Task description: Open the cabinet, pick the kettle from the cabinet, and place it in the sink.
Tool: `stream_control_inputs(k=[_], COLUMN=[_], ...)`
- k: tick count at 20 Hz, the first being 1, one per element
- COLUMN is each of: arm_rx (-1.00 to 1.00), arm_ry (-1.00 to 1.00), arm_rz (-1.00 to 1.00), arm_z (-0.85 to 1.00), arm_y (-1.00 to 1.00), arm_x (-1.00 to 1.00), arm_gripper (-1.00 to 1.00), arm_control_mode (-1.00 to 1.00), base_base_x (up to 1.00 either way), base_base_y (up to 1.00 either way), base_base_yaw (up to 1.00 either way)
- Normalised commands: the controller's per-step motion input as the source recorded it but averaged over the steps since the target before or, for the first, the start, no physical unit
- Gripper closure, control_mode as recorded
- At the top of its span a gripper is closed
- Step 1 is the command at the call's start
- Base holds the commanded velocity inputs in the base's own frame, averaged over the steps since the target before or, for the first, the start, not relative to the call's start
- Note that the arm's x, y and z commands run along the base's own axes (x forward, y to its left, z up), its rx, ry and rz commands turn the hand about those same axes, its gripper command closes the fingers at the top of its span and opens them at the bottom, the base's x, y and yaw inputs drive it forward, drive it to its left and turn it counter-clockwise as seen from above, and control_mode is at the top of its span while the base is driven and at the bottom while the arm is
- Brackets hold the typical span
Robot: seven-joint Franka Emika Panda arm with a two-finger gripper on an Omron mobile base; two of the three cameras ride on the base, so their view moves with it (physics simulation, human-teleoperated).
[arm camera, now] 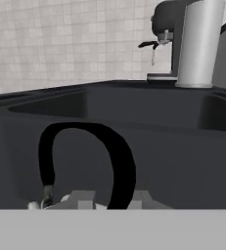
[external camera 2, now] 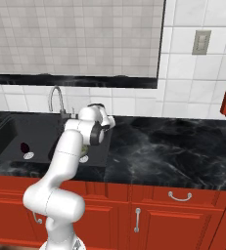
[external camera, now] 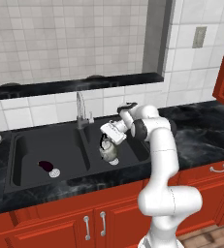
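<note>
Gripper (external camera: 105, 141) jaws narrow around the kettle (external camera: 108, 152) hoop handle, low in the sink (external camera: 16, 145) right basin. Risk: kettle tips if released unevenly.

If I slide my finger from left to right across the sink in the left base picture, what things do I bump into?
Dark round object in the left basin → silver faucet → white kettle in the right basin, under the gripper → the robot's white arm.

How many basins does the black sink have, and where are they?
2. The left basin holds a dark round object; the right basin holds the white kettle under the gripper.
</note>
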Motion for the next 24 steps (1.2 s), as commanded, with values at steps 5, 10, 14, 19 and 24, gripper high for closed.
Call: stream_control_inputs(k=[5, 10, 14, 19, 24], arm_rx=[0.0, 0.0, 0.0, 0.0, 0.0], arm_ry=[0.0, 0.0, 0.0, 0.0, 0.0], arm_rz=[0.01, 0.0, 0.0, 0.0, 0.0], arm_z=[-0.33, -0.34, -0.3, -0.24, -0.22], arm_y=[-0.2, -0.26, -0.31, -0.28, -0.28], arm_x=[0.0, -0.02, -0.04, 0.0, 0.0], arm_gripper=[1.0, -1.0, -1.0, -1.0, -1.0], arm_control_mode=[-1.0, -1.0, -1.0, -1.0, -1.0], base_base_x=[0.0, 0.0, 0.0, 0.0, 0.0], base_base_y=[0.0, 0.0, 0.0, 0.0, 0.0], base_base_yaw=[0.0, 0.0, 0.0, 0.0, 0.0])
